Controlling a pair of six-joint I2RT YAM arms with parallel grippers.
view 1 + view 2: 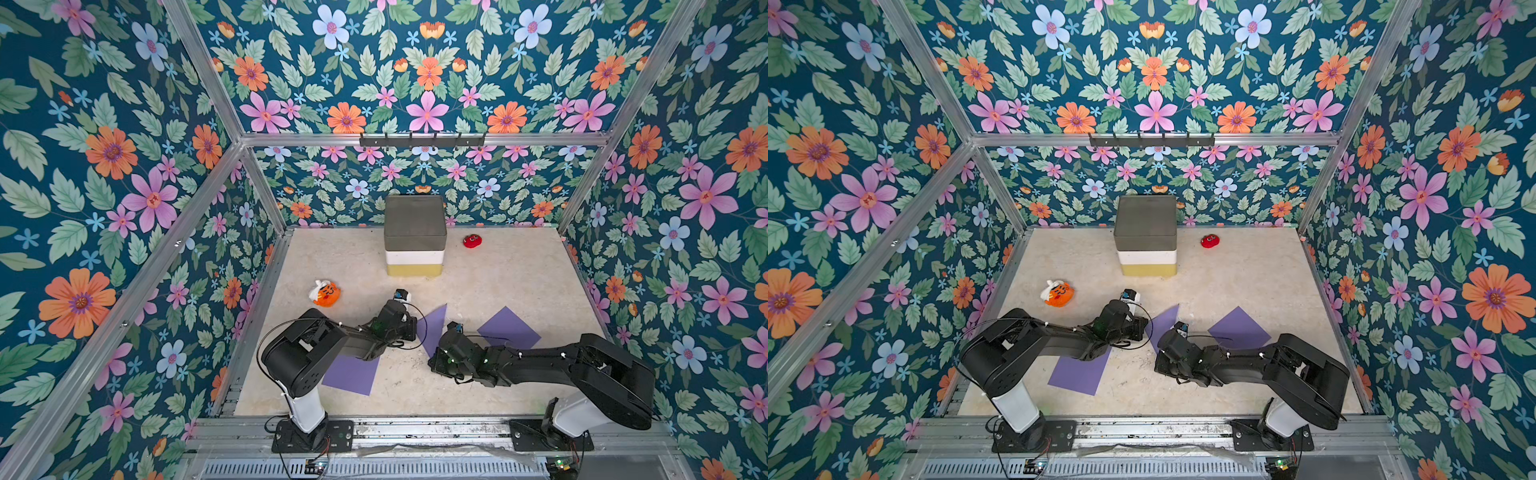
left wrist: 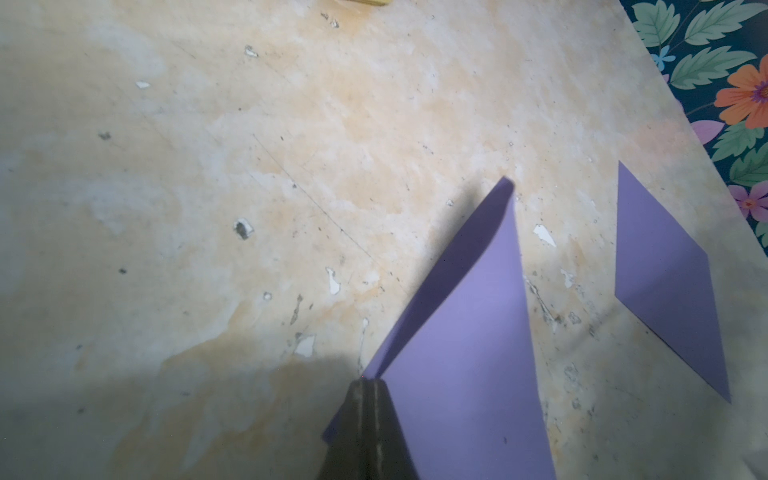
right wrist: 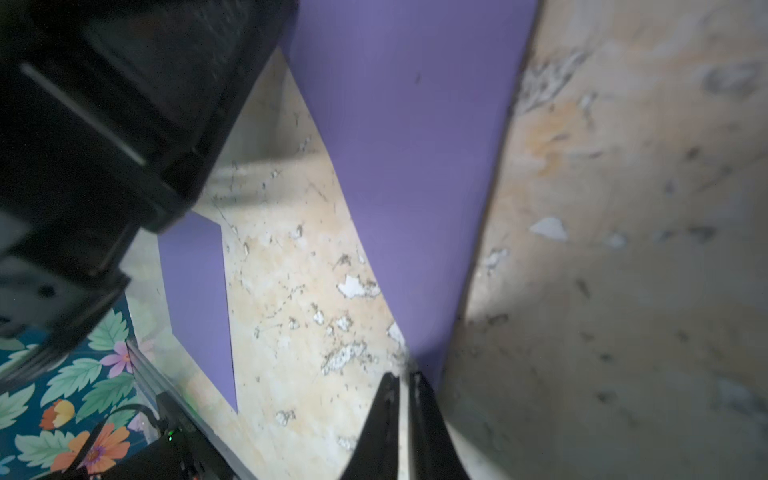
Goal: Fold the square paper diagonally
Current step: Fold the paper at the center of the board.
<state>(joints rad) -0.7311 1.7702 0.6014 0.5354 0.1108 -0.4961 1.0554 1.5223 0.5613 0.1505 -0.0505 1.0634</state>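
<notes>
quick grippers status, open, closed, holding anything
left gripper: closed, pinching the folded purple paper
right gripper: closed on a tip of the same paper

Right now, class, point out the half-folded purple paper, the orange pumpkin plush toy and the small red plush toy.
half-folded purple paper [image 1: 434, 328]: a top view, top layer.
orange pumpkin plush toy [image 1: 325, 293]: a top view, face.
small red plush toy [image 1: 472, 240]: a top view, middle.
</notes>
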